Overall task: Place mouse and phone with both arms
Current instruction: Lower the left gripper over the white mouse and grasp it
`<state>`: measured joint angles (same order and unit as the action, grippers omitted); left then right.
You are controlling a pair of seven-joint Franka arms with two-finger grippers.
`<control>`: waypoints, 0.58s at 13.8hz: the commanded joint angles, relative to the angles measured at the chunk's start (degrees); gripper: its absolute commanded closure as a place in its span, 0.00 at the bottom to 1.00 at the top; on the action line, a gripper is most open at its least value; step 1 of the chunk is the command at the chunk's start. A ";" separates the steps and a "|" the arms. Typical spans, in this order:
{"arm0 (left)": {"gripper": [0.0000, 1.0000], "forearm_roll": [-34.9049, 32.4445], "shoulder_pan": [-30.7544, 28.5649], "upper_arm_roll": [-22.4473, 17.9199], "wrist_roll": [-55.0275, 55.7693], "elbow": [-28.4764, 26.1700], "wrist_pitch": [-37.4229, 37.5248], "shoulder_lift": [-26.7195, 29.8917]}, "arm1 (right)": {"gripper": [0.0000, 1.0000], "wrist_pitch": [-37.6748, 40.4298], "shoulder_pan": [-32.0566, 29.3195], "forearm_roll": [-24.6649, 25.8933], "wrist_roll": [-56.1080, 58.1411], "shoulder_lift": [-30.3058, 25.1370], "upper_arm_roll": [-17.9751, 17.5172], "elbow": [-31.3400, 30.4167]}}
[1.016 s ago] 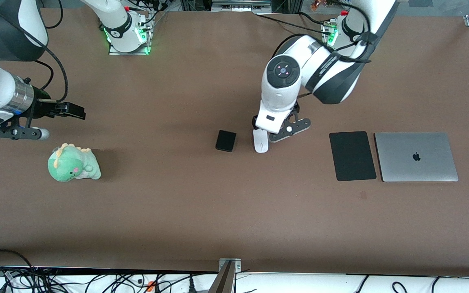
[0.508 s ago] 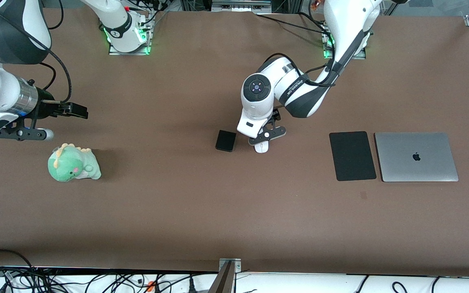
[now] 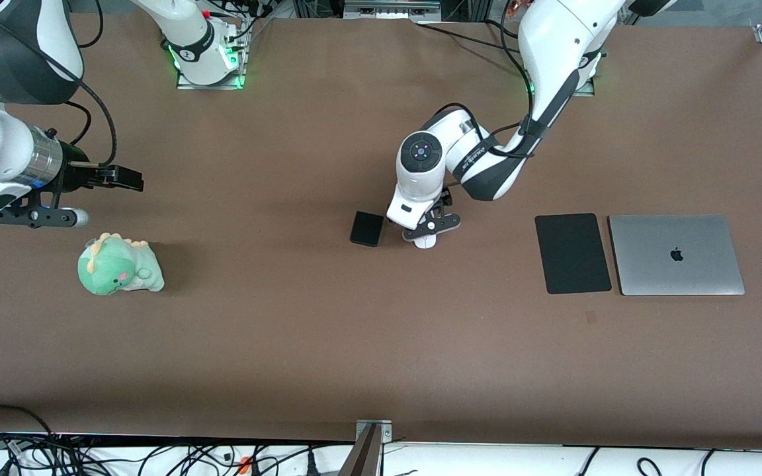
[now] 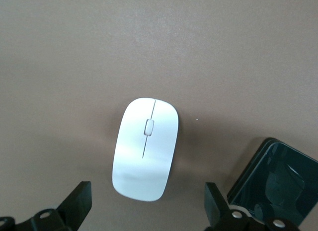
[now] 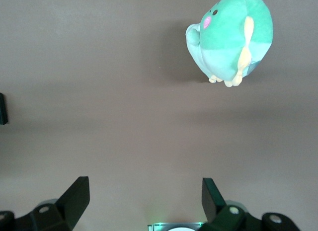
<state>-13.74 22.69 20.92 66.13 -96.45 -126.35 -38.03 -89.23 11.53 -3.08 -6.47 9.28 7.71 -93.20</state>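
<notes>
My left pincer (image 4: 144,208) hangs spread wide over the mouse (image 4: 145,148), which lies flat on the desk (image 3: 328,330) between my fingertips, untouched. I judge the grasp comes next: lower and close. The phone (image 3: 367,229) lies just beside it. My right pincer (image 5: 144,206), spread too, waits near the plush dinosaur (image 3: 118,265).

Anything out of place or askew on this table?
Nothing damaged or spilled. The only oddity is a green plush dinosaur lying on its side toward the right arm's end, apart from the mouse and phone.
</notes>
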 commanded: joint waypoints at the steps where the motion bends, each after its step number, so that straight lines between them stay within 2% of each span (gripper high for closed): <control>1: 0.00 -1.55 -0.90 0.08 -2.58 0.38 -2.93 -2.12 | 0.00 1.43 0.42 0.53 0.32 -0.67 0.02 -0.23; 8: 0.00 -1.64 -1.69 -0.09 -6.98 0.38 -4.70 -4.68 | 0.00 2.84 0.33 0.00 0.23 -0.58 0.11 -0.40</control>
<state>-13.74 21.76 20.39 60.68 -96.44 -130.61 -42.04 -87.14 11.64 -3.08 -6.47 9.28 7.71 -93.20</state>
